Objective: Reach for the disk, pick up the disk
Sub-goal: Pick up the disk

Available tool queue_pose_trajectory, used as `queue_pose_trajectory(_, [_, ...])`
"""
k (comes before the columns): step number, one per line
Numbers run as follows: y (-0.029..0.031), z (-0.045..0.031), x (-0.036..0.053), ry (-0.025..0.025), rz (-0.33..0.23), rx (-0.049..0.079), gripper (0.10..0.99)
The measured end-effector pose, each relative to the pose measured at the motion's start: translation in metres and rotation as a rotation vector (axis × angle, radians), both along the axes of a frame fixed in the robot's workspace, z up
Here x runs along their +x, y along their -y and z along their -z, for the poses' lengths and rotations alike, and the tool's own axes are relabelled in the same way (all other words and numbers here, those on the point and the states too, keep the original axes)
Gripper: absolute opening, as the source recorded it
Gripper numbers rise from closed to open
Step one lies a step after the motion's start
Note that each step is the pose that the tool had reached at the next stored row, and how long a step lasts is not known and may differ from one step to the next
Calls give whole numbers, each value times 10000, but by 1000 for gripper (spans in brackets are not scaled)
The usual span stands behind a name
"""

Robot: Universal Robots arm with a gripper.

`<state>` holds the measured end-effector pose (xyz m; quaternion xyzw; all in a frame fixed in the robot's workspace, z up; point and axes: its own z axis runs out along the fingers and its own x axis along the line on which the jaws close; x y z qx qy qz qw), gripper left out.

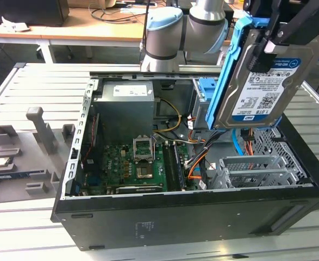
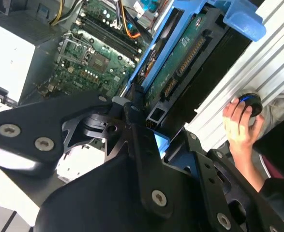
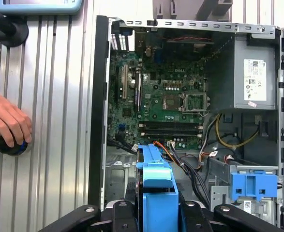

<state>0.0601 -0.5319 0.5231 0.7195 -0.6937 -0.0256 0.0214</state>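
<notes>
The hand (image 2: 144, 121), black and linked, lies nearest the lens in the second wrist view, clamped together on one end of the disk (image 1: 262, 81). In the exterior view the disk hangs at about 2 o'clock, lifted clear above the open computer case (image 1: 175, 217), tilted on edge with its label face toward the camera. The blue carrier rails (image 1: 227, 70) frame its edges. In the first wrist view the rail end sits at 6 o'clock, between the two black finger links.

Task status, as judged from the frames:
- Reach: complete.
- Pick-up: complete; the disk touches neither the case nor the surface (image 1: 29, 87).
- Nothing further of the task is left to do.

Other items:
- The blue bracket (image 3: 253, 186) on the metal drive cage is in place, at 4 o'clock in the first wrist view.
- The motherboard (image 3: 166, 101) and grey power supply (image 3: 255, 75) lie exposed inside the case.
- A person's hand (image 3: 8, 123) rests on a black-and-blue knob (image 3: 10, 145) at 9 o'clock on the slatted surface, well apart from the case.

Markings: the disk carries a white-and-blue barcode label, and the power supply a white label; the print is left unread here.
</notes>
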Motion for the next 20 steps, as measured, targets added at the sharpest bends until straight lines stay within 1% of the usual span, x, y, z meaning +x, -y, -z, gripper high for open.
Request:
queue_pose_trajectory(4, [0, 20, 177, -75, 1, 0, 365])
queue_pose_trajectory(5, [0, 27, 209, -85, -1, -3, 365])
queue_pose_trajectory(13, [2, 89, 252, -88, 0, 0, 365])
queue_pose_trajectory(20, [2, 116, 273, -88, 0, -1, 365])
